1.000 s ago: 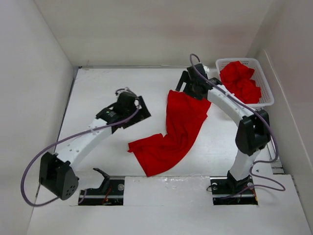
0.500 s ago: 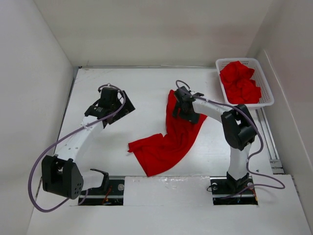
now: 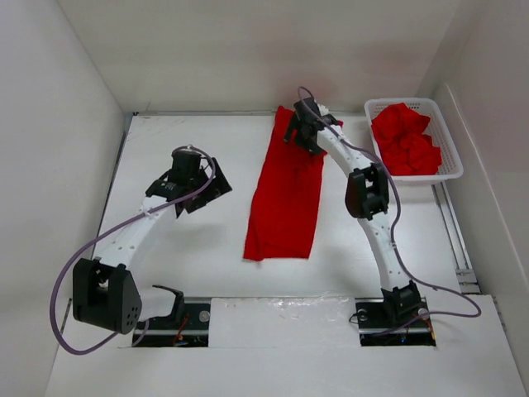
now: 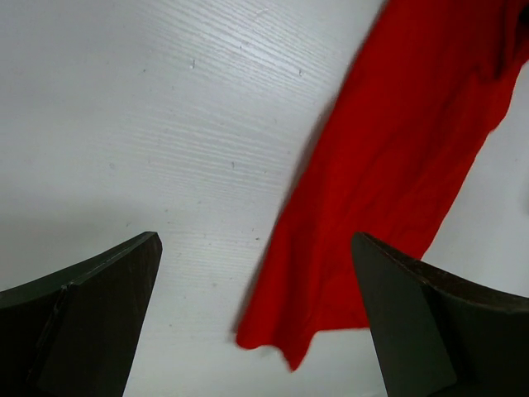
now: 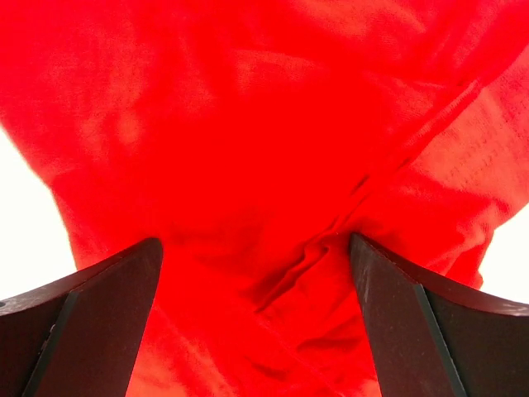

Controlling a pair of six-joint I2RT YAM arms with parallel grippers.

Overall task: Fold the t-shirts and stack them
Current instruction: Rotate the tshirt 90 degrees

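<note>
Two sets of jaws are spread wide: right gripper [image 5: 254, 241] is stretched to 12 o'clock over the flattened central t-shirt [image 3: 285, 194], and left gripper [image 4: 254, 240] is hung, arm bent, at 9 o'clock. Bunched t-shirts [image 3: 405, 141] in the basket [image 3: 401, 102] at 2 o'clock cannot be counted.

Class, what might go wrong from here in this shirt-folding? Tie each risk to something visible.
1. The t-shirt lies as a long, fairly smooth strip, but at a slight slant; a fold made now could come out crooked.
2. The right gripper is open over a crease at the shirt's far end; closing there may pinch extra layers.
3. The left gripper is open over bare table, so a one-sided pull could skew the cloth.
</note>
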